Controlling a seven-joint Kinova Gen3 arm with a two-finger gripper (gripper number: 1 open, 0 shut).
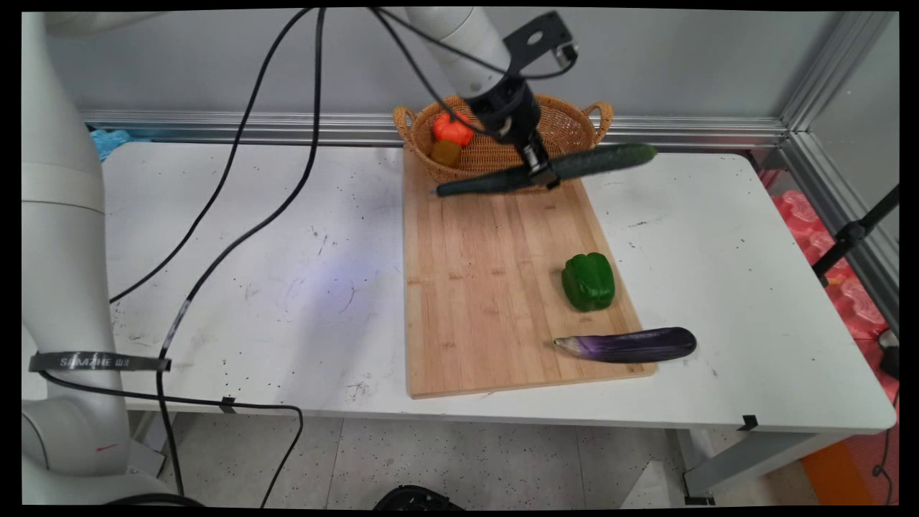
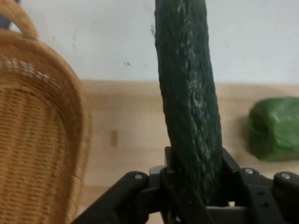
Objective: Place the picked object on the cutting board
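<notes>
The claw point(image 1: 543, 174) pinches a long dark green cucumber point(image 1: 574, 166) near its middle, one finger pressed against each side, and holds it in the air above the far end of the wooden cutting board point(image 1: 488, 287), just in front of the wicker basket point(image 1: 567, 126). In the main view the cucumber lies almost level, its right end a little higher and reaching past the board's right edge, its left end pointing toward the basket's front rim. In the hand view the cucumber point(image 2: 189, 107) runs straight up from between the fingers point(image 2: 233, 170), with the basket point(image 2: 37, 140) at the left and the board beneath.

Inside the basket sit an orange fruit point(image 1: 452, 129) and a brownish-green round fruit point(image 1: 446, 153) just in front of it. A green bell pepper point(image 1: 589, 281) rests on the board near its right edge, well apart from the claw. Nearer the camera a purple eggplant point(image 1: 626, 345) lies across the board's right front corner, its rounded end over the white worktop point(image 1: 287, 287).
</notes>
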